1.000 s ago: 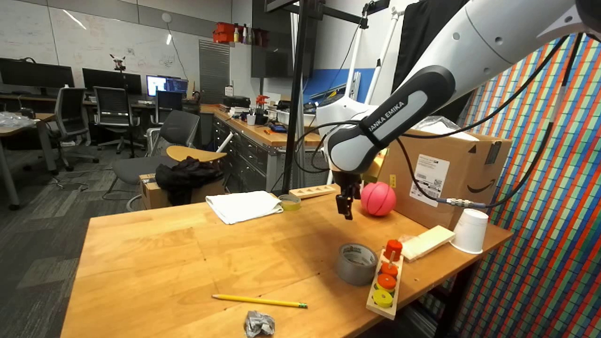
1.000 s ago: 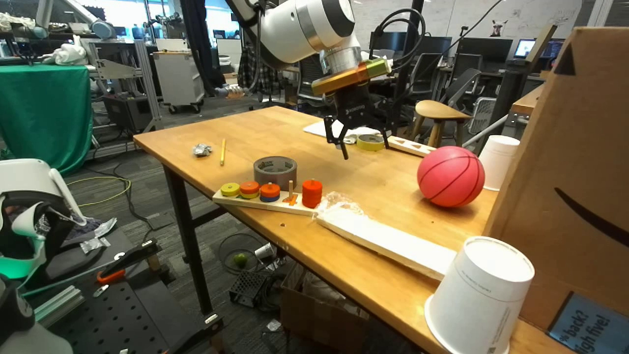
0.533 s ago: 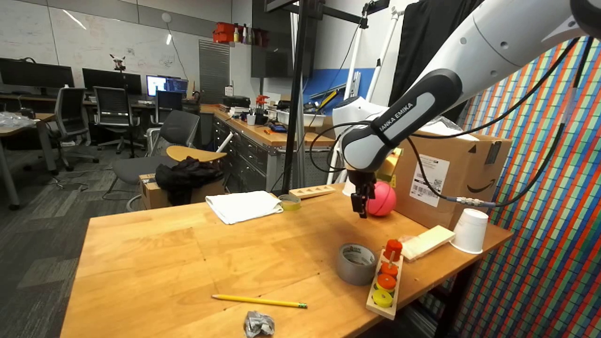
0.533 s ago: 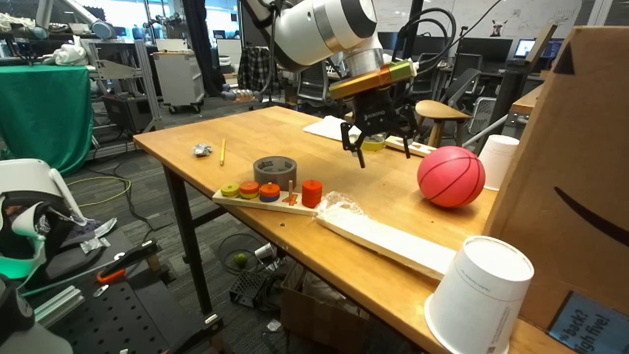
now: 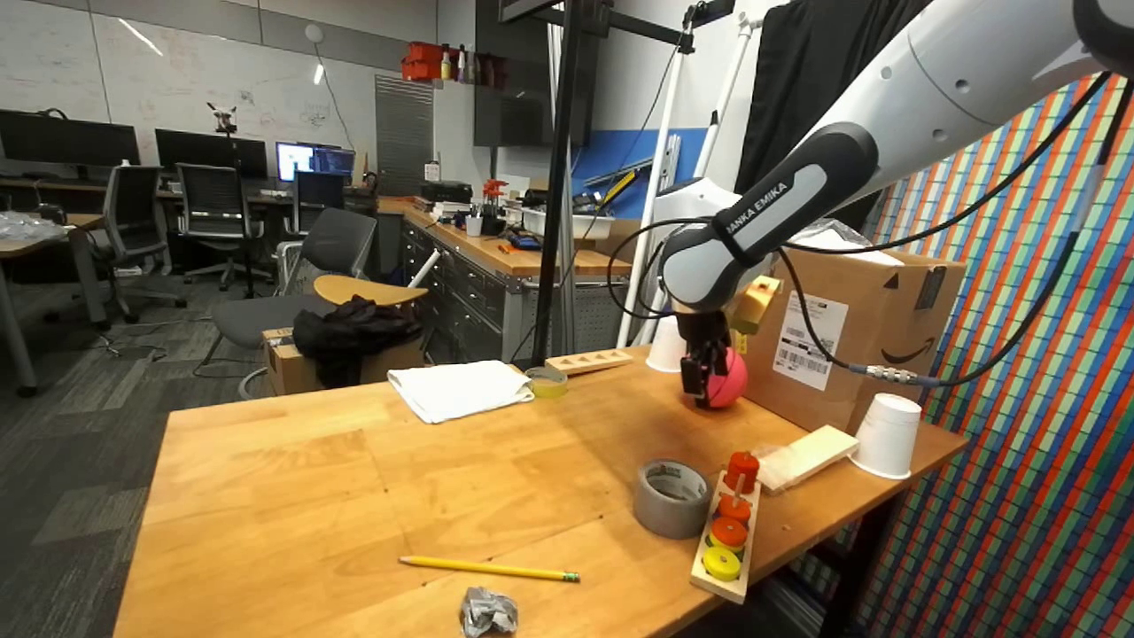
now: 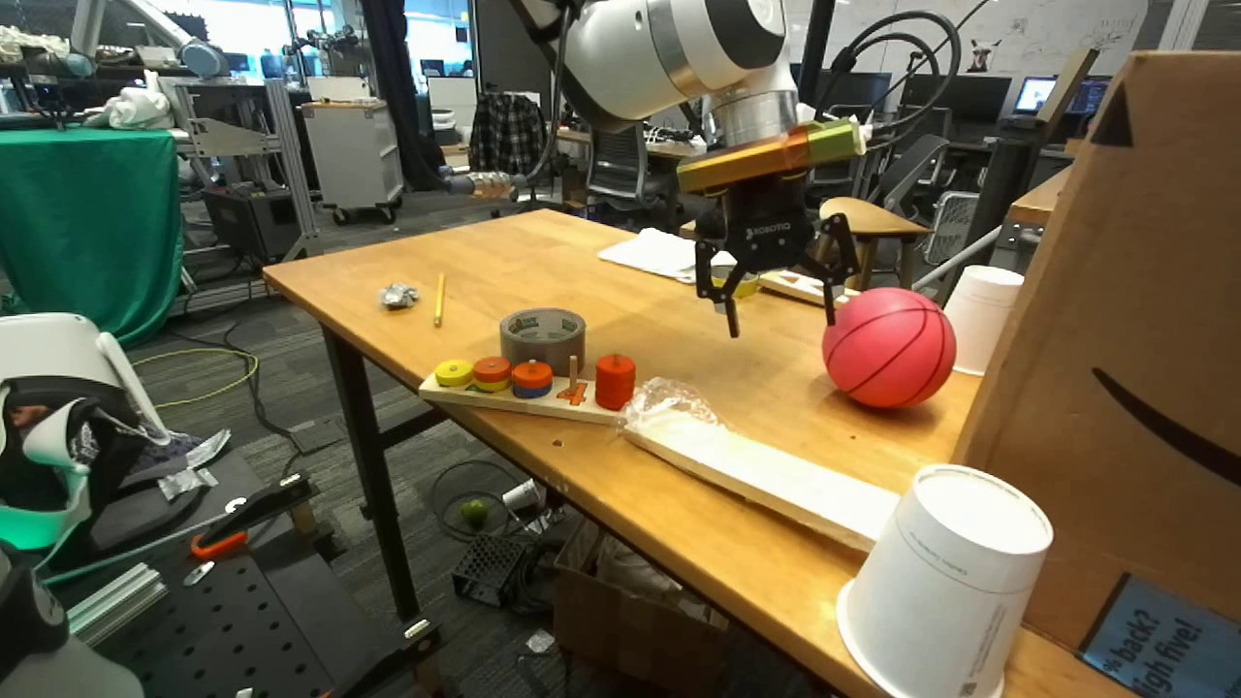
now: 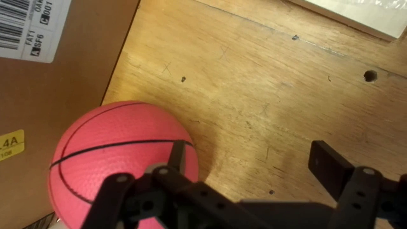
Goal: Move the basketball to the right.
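Note:
The basketball (image 6: 889, 351), pinkish-red with thin dark seams, rests on the table close to the big cardboard box. In an exterior view the gripper partly hides the ball (image 5: 733, 383). In the wrist view the ball (image 7: 124, 127) is at the lower left. My gripper (image 6: 782, 328) is open and empty above the table, beside the ball. In the wrist view the gap between the fingers (image 7: 249, 152) shows mostly bare wood, with a strip of the ball at one side. One finger overlaps the ball's edge there; I cannot tell whether it touches.
The cardboard box (image 6: 1096, 320) stands beside the ball. A white cup (image 6: 984, 310) is behind the ball, another white cup (image 6: 945, 582) at the near corner. A wrapped wooden board (image 6: 761, 470), a peg board with rings (image 6: 514, 399) and a grey tape roll (image 6: 543, 339) line the edge.
My open gripper has moved towards the ball and the box. The ball has not visibly moved.

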Available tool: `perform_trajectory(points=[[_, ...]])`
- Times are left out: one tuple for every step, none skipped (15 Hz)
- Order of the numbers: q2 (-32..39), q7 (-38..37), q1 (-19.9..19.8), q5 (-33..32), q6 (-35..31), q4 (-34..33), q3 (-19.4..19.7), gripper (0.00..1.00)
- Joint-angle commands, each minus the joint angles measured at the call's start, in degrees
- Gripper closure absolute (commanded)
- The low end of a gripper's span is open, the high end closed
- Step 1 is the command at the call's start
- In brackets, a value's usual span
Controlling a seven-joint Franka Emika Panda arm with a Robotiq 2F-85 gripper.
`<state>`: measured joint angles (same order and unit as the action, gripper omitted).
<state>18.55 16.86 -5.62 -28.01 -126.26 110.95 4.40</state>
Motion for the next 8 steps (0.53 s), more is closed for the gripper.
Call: perform_trajectory(points=[[-0.4,2.8,-0.4,2.7,2.9,-2.3,0.1,0.00],[-0.4,2.6,-0.4,2.7,3.4,-2.6,0.2,0.00],[-0.4,1.5,-0.1,1.9,3.6,-3.0,0.5,0.00],[-0.4,1.0,0.1,1.4,3.9,-3.3,0.6,0.00],[-0.3,0.3,0.3,0.8,4.1,-3.6,0.8,0.00],[-0.3,-0.3,0.5,0.2,4.1,-3.7,0.9,0.00],[-0.6,-0.6,0.7,-0.4,4.0,-3.4,0.9,0.00],[-0.9,0.0,0.8,-0.6,3.8,-3.1,0.7,0.00]])
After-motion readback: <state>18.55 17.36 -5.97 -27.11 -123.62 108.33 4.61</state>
